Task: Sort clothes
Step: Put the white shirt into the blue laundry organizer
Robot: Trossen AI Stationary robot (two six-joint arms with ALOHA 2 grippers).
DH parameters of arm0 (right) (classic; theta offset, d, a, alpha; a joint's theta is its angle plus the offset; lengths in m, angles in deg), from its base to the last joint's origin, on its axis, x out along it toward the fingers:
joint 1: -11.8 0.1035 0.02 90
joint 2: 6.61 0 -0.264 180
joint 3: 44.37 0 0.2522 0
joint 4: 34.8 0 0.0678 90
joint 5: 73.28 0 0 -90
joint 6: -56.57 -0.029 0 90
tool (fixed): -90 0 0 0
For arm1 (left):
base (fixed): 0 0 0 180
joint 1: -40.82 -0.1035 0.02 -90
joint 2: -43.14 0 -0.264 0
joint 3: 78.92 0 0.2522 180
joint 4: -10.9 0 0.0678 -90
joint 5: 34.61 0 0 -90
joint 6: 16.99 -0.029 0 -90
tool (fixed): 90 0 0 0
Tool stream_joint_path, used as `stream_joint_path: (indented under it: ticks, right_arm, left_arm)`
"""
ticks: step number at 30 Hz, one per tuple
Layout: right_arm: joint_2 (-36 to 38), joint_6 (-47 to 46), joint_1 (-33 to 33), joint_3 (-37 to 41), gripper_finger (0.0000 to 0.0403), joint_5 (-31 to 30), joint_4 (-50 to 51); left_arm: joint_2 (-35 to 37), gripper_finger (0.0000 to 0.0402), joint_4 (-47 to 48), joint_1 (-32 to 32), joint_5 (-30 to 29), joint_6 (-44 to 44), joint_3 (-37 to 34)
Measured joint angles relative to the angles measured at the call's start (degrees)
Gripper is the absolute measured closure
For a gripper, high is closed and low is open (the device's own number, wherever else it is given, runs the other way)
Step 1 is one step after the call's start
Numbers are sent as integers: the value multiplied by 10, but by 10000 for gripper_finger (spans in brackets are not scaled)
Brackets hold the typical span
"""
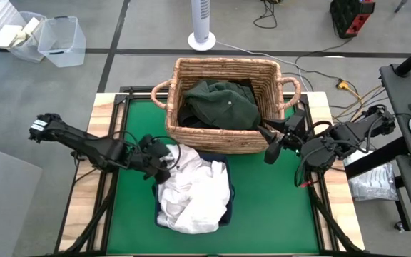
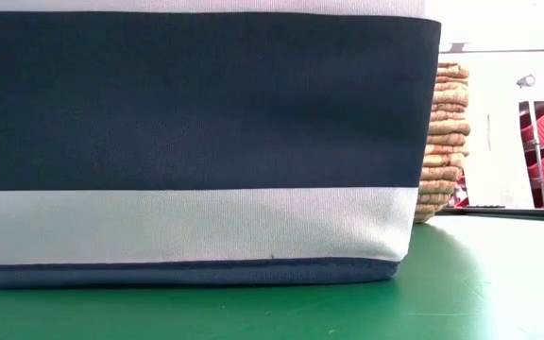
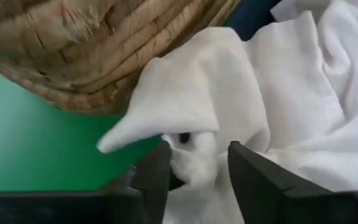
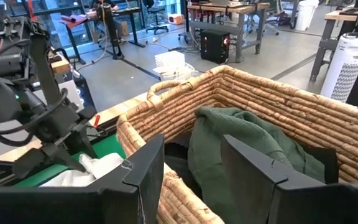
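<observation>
A: Left gripper [image 3: 197, 168]?
B: Fingers spread, a white garment [image 1: 191, 189] fold loose between them, over the navy bin's [image 1: 225, 165] left edge.
A: Right gripper [image 4: 191, 165]?
B: Parted, empty, at the wicker basket's [image 1: 223, 71] right rim. The dark green garment [image 1: 220, 103] lies just left of it, so the right arm is nearer.

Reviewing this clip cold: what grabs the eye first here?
The tan wicker basket at the table's far middle, with a dark green garment heaped inside. In front of it, white clothes spill over a navy bin. The left end effector sits at that pile's edge, white fabric between its parted fingers; the right end effector waits open beside the basket.
</observation>
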Motion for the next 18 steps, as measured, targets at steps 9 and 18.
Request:
stream_joint_path:
  ticks: [9, 18]
  right_arm:
    - [0, 5, 0, 0, 252, 3, 0]
    - [0, 9, 0, 0, 252, 3, 0]
  left_arm:
    - [-7, 222, -71, -1, -37, 26, -34]
    - [-8, 257, -148, -2, -43, 31, -68]
